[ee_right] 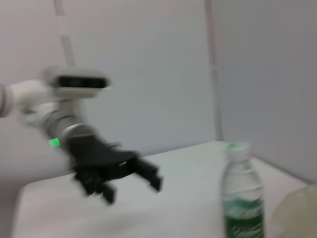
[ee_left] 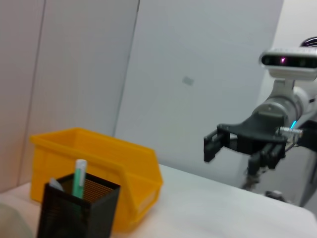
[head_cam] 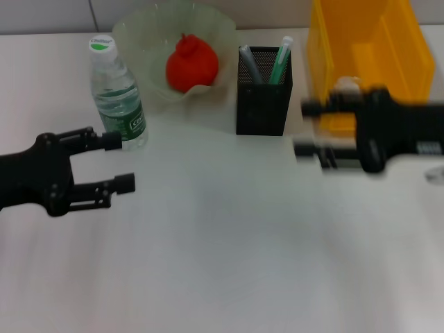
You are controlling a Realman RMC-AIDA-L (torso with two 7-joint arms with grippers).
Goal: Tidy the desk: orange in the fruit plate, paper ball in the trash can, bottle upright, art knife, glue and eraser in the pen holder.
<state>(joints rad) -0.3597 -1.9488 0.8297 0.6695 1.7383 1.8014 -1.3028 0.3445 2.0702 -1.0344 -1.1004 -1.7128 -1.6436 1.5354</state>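
The orange lies in the pale green fruit plate at the back. The clear bottle with a green label stands upright left of the plate; it also shows in the right wrist view. The black mesh pen holder holds a grey tool and a green-and-white stick. The yellow trash can stands at the back right. My left gripper is open and empty just in front of the bottle. My right gripper is open, blurred, in front of the trash can. A white paper ball shows, blurred, at my right gripper. No eraser shows.
The left wrist view shows the trash can, the pen holder and my right gripper above the white table. The right wrist view shows my left gripper.
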